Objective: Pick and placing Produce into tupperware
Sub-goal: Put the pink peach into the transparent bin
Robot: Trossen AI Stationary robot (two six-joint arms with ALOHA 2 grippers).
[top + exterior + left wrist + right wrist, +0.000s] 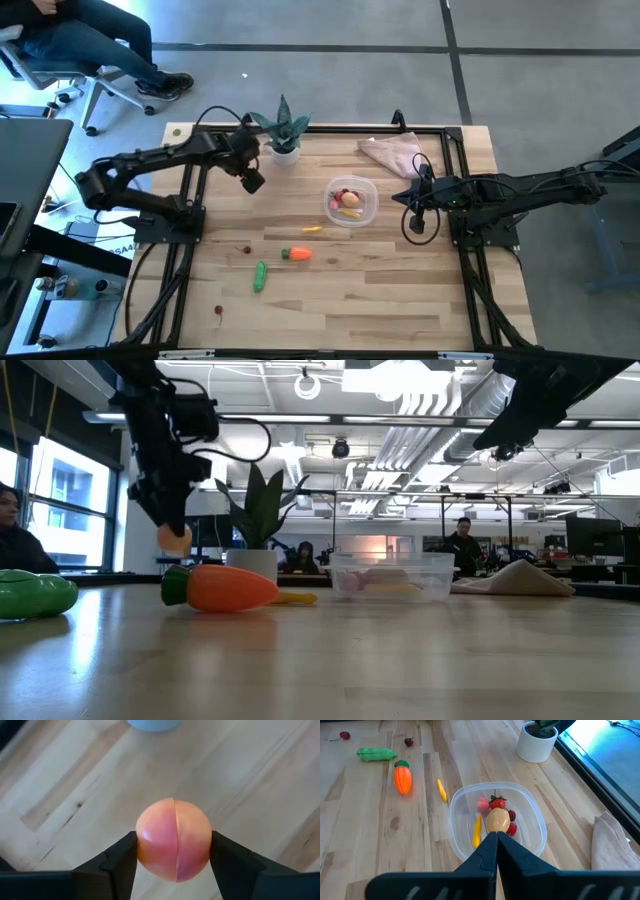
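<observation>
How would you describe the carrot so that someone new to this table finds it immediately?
Start at the clear round tupperware near the table's middle, then move toward the front edge and slightly left. The carrot lies there on bare wood, between a small yellow piece and the green cucumber. It alone is bright orange with a green top.

Glossy smooth plastic peach [174, 840], pale grained wood table [400, 290], clear plastic tupperware [532, 815]

Past our closed right end effector [497, 836] we see the tupperware [530, 807] holding a potato [498, 819], strawberry [497, 802] and yellow piece [477, 831]. On the counter [380, 835] beside it lie a carrot [402, 777], cucumber [376, 754] and another yellow piece [441, 790].
</observation>
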